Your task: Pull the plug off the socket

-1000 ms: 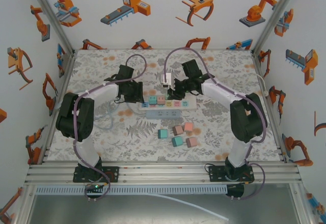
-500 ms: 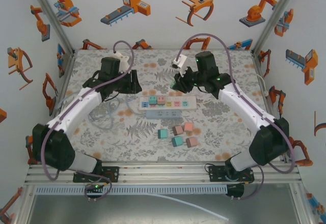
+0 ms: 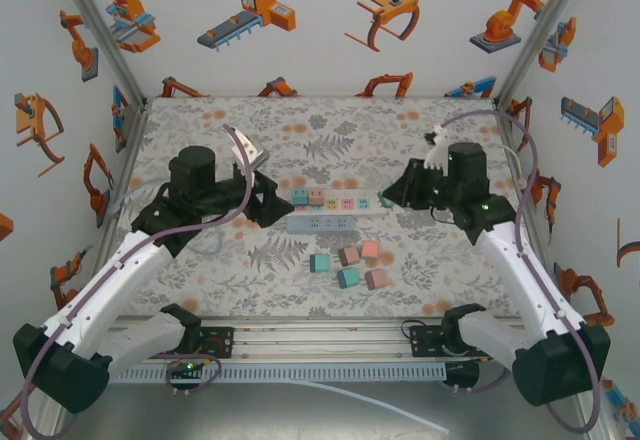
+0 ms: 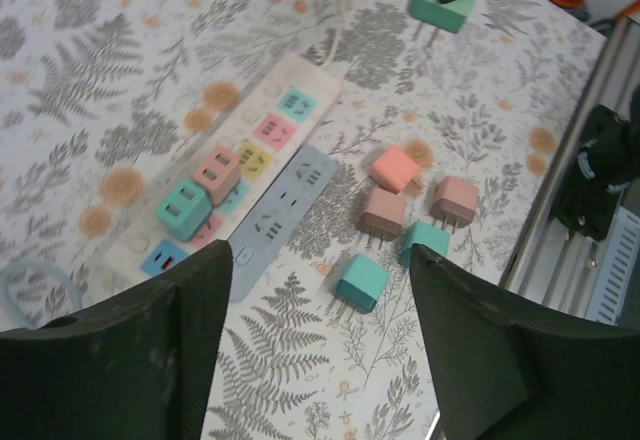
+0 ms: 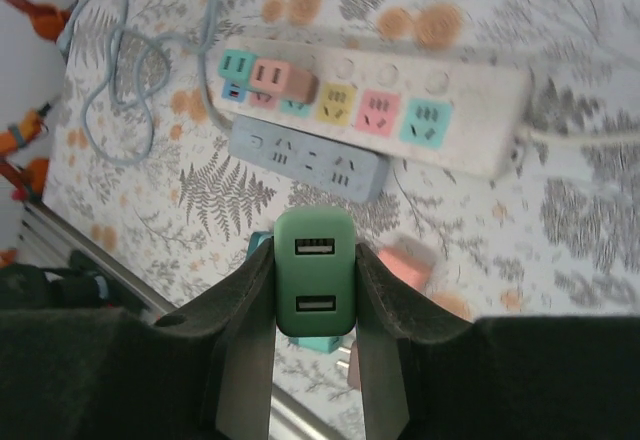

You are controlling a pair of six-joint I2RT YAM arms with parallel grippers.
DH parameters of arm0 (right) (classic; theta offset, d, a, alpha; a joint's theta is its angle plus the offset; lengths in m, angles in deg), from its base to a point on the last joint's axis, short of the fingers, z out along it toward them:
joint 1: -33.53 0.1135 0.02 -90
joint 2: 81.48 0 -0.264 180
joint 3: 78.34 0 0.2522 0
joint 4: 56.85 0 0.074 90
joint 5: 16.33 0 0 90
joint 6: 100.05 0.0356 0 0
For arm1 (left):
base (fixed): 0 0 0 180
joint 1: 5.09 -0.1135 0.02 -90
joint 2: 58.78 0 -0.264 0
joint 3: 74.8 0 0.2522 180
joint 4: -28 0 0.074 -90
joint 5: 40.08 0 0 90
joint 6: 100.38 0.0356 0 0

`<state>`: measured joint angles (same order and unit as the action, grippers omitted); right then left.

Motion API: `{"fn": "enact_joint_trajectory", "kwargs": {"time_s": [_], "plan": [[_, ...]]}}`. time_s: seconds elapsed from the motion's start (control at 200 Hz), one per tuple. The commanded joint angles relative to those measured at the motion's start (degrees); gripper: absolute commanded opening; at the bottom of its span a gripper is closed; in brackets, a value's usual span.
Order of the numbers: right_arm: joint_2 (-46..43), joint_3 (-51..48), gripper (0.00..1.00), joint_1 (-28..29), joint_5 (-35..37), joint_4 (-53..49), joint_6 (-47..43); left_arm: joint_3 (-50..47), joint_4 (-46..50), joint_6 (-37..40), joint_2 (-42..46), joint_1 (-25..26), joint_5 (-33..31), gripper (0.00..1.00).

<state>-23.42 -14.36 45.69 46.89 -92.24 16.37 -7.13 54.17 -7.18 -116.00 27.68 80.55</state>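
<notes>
Right hand (image 5: 314, 260) pinches a smooth, boxy green plug (image 5: 314, 295); left hand (image 4: 320, 265) gapes wide.

The left arm (image 3: 110, 280) and the right arm (image 3: 525, 270) are smooth white tubes with fat black joints. A thin purple cable (image 3: 237, 140) runs along each one in loops. Each arm stands on a flat black base (image 3: 190, 338). The left pincer (image 4: 320, 260) and the right pincer (image 5: 315, 260) have wide, dark fingers (image 4: 120, 360).

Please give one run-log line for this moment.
right gripper: shut on green two-port plug, off white power strip | left gripper: open, empty
</notes>
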Motion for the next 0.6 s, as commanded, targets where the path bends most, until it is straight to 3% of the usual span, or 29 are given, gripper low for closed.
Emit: {"fn": "enact_joint_trajectory", "kwargs": {"time_s": [0.0,0.16,0.34,0.596], "plan": [[-4.42,-6.01,0.09,-5.43,-5.01,1.47,12.38,-0.56,-3.24,6.75,1.46,1.44,6.56,0.74],[-8.49,-18.22,0.09,-13.86,-8.68,9.47,22.65,-1.62,-3.61,7.82,3.25,2.97,5.33,1.00],[-6.83,-27.94,0.06,-14.47,-7.01,16.57,21.78,-2.76,-3.22,7.70,4.56,3.47,3.06,0.97],[2.69,-35.23,0.09,-13.13,-8.82,29.29,22.15,-3.41,-3.43,6.59,4.49,3.86,1.13,0.97]]}}
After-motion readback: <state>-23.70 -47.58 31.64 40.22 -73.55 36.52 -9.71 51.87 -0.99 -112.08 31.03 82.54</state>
